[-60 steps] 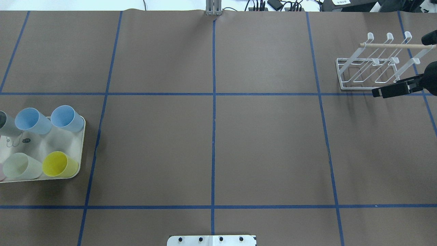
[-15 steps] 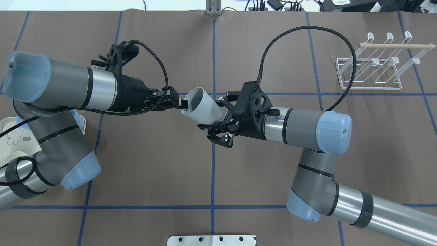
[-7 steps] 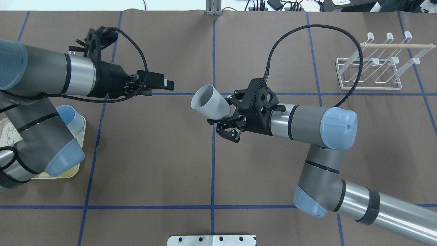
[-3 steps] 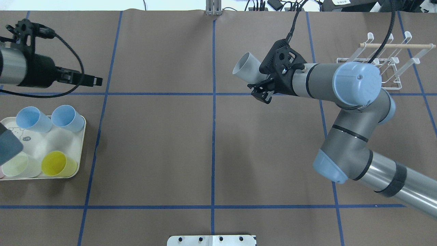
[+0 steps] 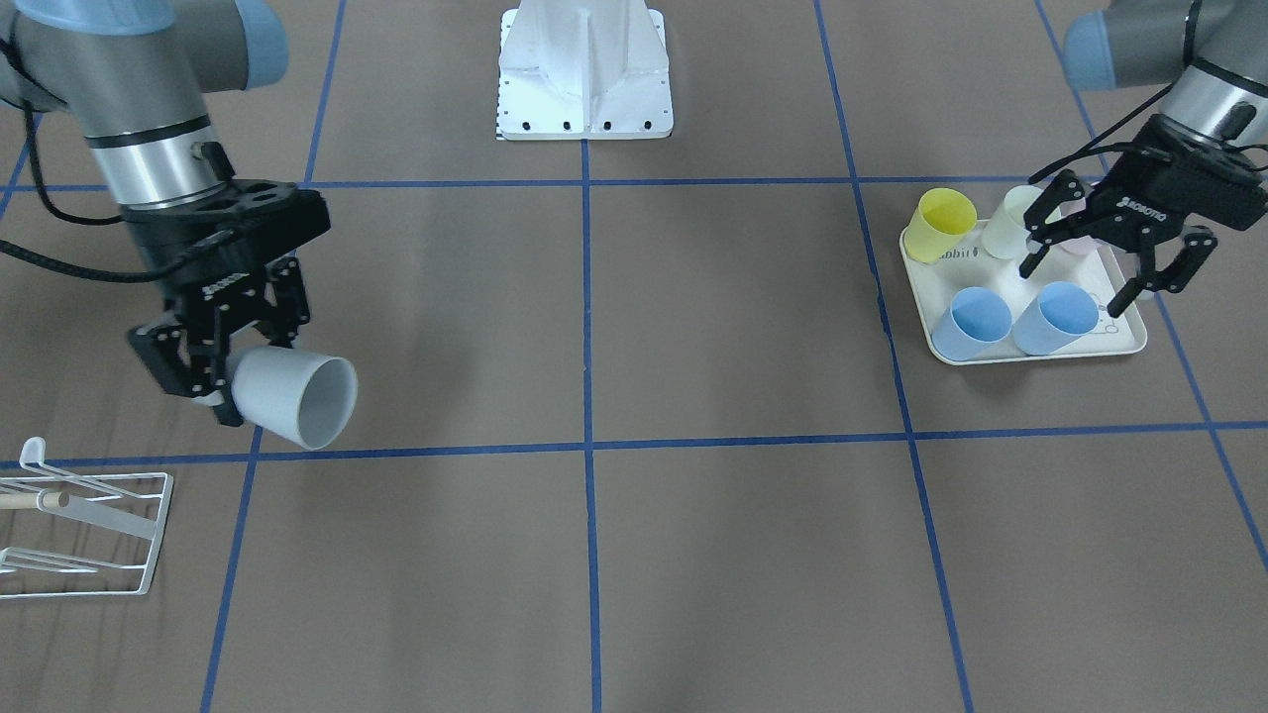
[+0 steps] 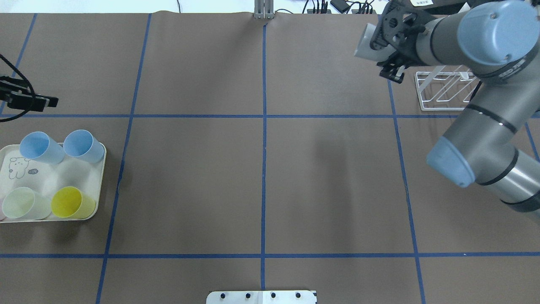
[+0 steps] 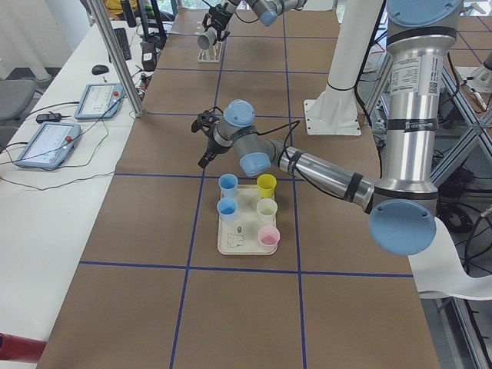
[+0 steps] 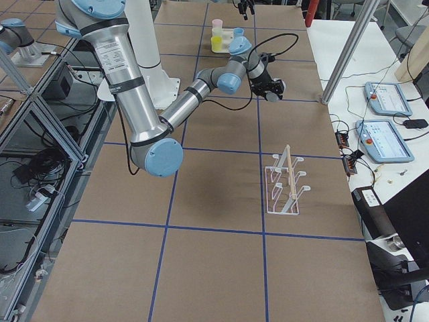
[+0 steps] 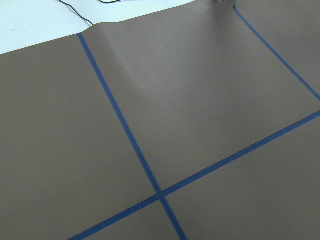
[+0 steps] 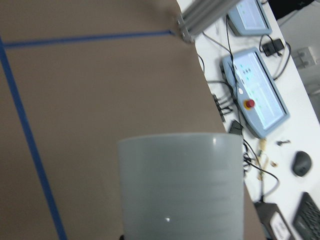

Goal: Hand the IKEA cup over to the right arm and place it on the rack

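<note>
Lying on its side in the air, the pale grey IKEA cup (image 5: pixel 292 399) is pinched at its base by the right gripper (image 5: pixel 226 381). Its mouth is turned away from the wrist. It is near the far right corner of the table (image 5: pixel 743 327), close to the white wire rack (image 5: pixel 89 535). The left gripper (image 5: pixel 1102 272) hangs with fingers spread, holding nothing, near the cream tray (image 5: pixel 991 357) of coloured cups (image 5: pixel 943 226) at the table's left edge.

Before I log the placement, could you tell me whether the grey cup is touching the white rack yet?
Apart. In the front-facing view the grey cup, held in the right pincer, shows bare brown table between it and the rack.
</note>
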`<state>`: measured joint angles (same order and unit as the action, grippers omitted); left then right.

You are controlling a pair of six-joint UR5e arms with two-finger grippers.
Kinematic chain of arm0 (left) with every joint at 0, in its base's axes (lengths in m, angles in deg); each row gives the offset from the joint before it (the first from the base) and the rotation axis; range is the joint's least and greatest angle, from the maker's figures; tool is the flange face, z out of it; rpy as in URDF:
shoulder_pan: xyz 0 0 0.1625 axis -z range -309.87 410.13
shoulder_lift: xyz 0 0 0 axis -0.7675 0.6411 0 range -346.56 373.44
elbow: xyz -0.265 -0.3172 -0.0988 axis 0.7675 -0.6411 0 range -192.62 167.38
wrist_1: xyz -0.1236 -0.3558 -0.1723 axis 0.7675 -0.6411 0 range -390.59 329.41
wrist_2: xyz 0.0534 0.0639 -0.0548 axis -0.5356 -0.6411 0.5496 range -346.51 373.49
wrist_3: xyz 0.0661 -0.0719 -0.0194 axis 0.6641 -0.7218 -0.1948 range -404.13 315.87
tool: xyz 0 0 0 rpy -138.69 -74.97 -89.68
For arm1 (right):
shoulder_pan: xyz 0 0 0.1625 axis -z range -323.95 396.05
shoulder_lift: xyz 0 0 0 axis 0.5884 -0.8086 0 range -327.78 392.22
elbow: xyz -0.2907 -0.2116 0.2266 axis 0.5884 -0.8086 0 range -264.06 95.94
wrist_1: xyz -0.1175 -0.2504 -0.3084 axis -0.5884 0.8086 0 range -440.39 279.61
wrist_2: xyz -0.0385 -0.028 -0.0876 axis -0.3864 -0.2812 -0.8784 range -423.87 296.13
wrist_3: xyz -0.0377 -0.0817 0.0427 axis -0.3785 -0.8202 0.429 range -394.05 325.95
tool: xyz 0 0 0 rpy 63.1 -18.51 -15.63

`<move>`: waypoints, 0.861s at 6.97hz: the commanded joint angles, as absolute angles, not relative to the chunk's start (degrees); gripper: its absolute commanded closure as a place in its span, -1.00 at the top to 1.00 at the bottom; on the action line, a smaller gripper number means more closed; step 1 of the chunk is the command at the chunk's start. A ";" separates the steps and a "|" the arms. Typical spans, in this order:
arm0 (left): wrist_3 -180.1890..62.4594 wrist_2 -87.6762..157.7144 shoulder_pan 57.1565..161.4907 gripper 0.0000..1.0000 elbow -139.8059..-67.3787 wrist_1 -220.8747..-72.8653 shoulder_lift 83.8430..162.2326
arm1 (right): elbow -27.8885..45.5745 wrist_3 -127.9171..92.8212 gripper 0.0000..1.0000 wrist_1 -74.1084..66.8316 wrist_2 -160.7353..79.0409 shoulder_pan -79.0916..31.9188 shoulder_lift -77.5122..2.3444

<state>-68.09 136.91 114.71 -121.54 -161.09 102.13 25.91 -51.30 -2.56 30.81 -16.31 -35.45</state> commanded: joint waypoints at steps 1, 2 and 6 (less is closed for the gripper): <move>-61.37 139.52 118.32 1.00 -120.99 -161.20 99.67 | 26.25 -77.26 -1.00 2.49 26.85 -24.65 -39.56; -61.36 139.52 118.33 1.00 -120.90 -161.20 99.58 | 23.72 -88.08 -1.00 2.41 25.35 -28.25 -39.84; -61.62 139.52 118.33 1.00 -120.90 -161.20 99.40 | 17.20 -106.38 -1.00 1.62 15.69 -30.75 -42.47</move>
<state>-61.56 139.52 118.32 -120.91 -161.17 99.46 18.82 -102.84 1.77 18.41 -30.60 -41.49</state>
